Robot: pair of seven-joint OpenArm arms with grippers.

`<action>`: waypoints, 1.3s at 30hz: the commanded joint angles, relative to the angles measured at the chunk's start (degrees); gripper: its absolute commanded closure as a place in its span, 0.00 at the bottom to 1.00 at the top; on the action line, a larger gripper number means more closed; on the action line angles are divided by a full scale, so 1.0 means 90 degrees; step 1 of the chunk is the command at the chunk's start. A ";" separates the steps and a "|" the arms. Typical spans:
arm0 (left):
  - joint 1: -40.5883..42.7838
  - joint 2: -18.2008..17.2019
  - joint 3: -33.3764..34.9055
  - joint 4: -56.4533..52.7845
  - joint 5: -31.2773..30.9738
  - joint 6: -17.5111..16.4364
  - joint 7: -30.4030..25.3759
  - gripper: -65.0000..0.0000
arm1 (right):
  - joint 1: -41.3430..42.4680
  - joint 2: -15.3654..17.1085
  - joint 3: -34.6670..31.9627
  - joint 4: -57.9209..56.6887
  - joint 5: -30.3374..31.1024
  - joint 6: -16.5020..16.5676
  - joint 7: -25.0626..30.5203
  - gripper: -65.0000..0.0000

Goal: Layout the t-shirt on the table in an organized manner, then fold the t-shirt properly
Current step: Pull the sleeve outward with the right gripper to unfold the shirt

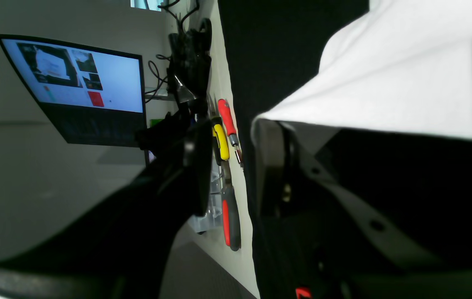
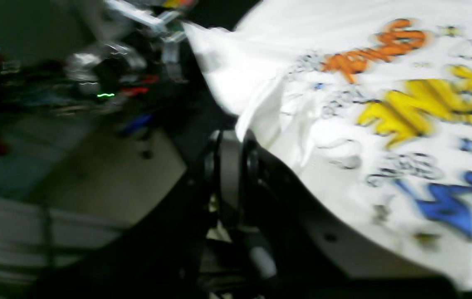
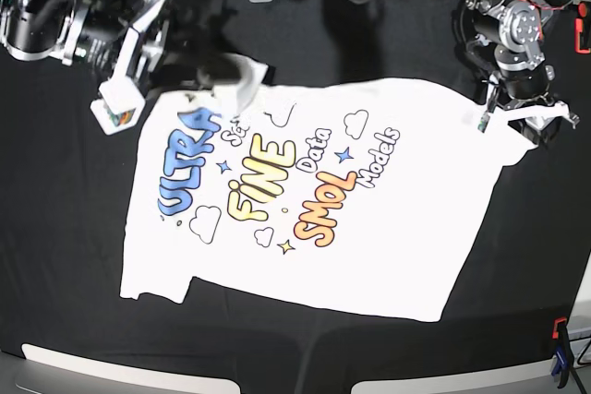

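The t-shirt point(image 3: 314, 209) is seen spread print-up on the black table point(image 3: 65, 228) in the base view, with its blue, yellow and orange words facing the camera. Most of it lies flat; the corner at the upper left of that view is lifted and bunched.

That bunched corner is held by the right gripper point(image 3: 231, 76), whose fingers are closed on the cloth. In the right wrist view, which is blurred, white fabric is seen pinched at the jaws and rumpled just beside them, with the printed words stretching away to the right.

The left gripper point(image 3: 522, 117) is found at the opposite edge of the t-shirt, at the sleeve on the right of the base view. In the left wrist view a white corner of cloth lies over one finger point(image 1: 271, 166), while the other finger stands well apart from it, so the jaws appear parted; whether the cloth is gripped cannot be told. Beyond, red-handled tools point(image 1: 229, 199) and a laptop point(image 1: 78, 87) are seen off the table.
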 commanded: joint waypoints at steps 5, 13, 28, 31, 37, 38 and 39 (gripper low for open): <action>-0.0056 -0.0075 -0.0041 0.0104 0.0155 0.0223 -0.0007 0.74 | 0.0002 0.0056 -0.0585 0.0109 -0.0034 0.0038 0.0109 1.00; -0.0053 -0.0075 -0.0041 0.0104 0.0153 0.0223 0.0138 0.74 | 0.0024 0.0056 -0.2210 0.0109 -0.1627 0.0038 -0.0668 0.45; -0.0053 -0.0073 -0.0041 0.0104 0.0153 0.0223 0.0090 0.74 | 0.0124 -0.0544 0.1438 -0.0301 -0.3407 -0.0328 0.0726 0.45; -0.0053 -0.0066 -0.0041 0.0104 0.0138 0.0223 0.0090 0.74 | 0.0126 -0.1001 0.1736 -0.0882 -0.3410 -0.0308 0.0823 0.45; -0.0053 -0.0041 -0.0041 0.0104 -0.0214 0.0223 0.0087 0.74 | 0.0391 -0.1379 0.1707 -0.2540 -0.3390 -0.0214 0.1392 0.45; -0.0053 -0.0041 -0.0041 0.0104 -0.0228 0.0221 0.0087 0.74 | 0.0527 -0.1409 0.1707 -0.2810 -0.3381 -0.0211 0.1355 0.45; -0.0053 -0.0039 -0.0041 0.0104 -0.0226 0.0221 0.0085 0.74 | 0.0685 -0.1430 0.1707 -0.3082 -0.3361 -0.0209 0.1309 0.45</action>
